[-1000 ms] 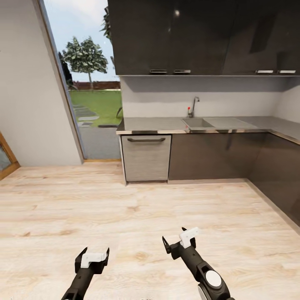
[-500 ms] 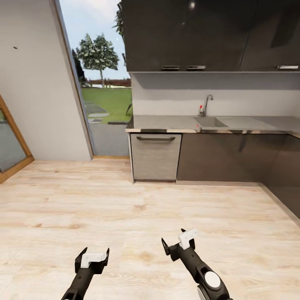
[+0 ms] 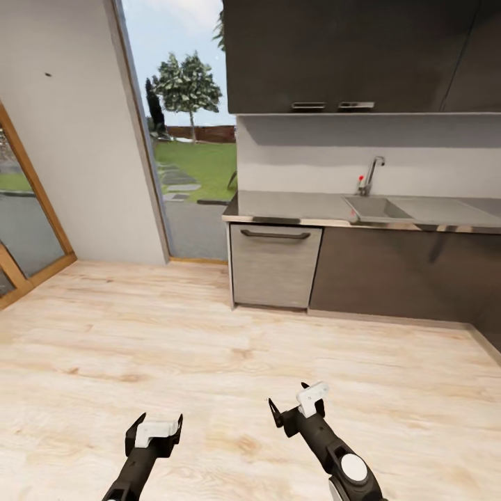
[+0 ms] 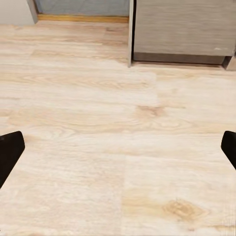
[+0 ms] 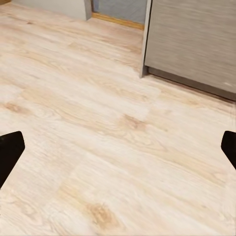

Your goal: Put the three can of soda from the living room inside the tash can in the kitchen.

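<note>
No soda can and no trash can is in view. I am in the kitchen over light wood plank floor (image 3: 209,348). My left gripper (image 3: 156,424) hangs low over the floor, open and empty. My right gripper (image 3: 291,401) is beside it, a little further forward, also open and empty. In the left wrist view the left gripper (image 4: 118,152) has its dark fingertips (image 4: 10,155) wide apart over bare planks. The right gripper (image 5: 118,150) in the right wrist view stands the same way, fingertips (image 5: 229,146) far apart.
Dark grey base cabinets (image 3: 396,275) with a grey counter (image 3: 292,205), sink (image 3: 376,207) and tap (image 3: 372,170) run ahead and to the right. A pale appliance front (image 3: 275,264) stands at the counter's left end. Upper cabinets (image 3: 348,56) hang above. A tall window (image 3: 184,153) and wood-framed glass door (image 3: 21,223) lie left.
The whole picture has slid to the right, so the camera has turned left; more of the wood-framed door shows. Both arms keep the same pose in the view.
</note>
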